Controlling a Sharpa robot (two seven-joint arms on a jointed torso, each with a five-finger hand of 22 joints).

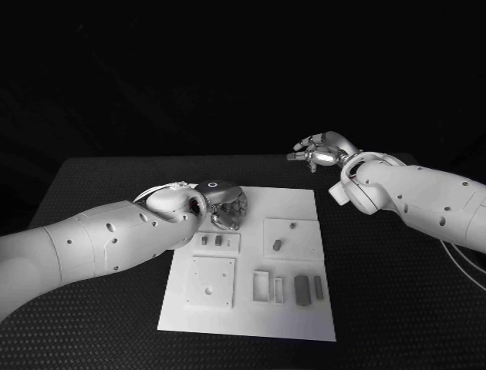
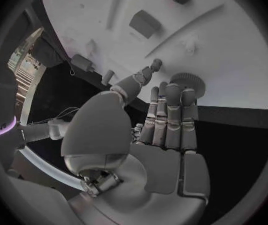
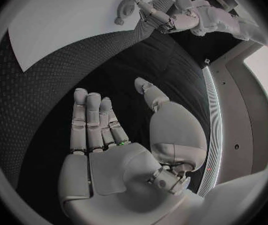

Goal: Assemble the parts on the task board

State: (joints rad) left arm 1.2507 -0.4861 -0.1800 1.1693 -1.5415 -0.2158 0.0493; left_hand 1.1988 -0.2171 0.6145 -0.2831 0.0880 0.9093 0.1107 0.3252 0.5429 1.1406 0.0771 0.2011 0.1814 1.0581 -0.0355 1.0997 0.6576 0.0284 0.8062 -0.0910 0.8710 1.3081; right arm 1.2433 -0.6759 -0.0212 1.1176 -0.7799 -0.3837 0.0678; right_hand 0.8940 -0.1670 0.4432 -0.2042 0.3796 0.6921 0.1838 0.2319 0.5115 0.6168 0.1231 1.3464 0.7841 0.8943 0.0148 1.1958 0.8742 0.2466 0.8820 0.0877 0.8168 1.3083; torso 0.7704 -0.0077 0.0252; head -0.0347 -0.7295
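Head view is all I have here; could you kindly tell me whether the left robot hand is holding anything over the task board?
Observer: No. The left wrist view shows the left robot hand with its fingers straight, holding nothing.
Operator: What is at its fingertips?
Observer: A round toothed part lies on the task board right at the fingertips; I cannot tell whether they touch it.
Operator: And the right robot hand's palm?
Observer: The right wrist view shows the right robot hand with an empty palm, over the black table.
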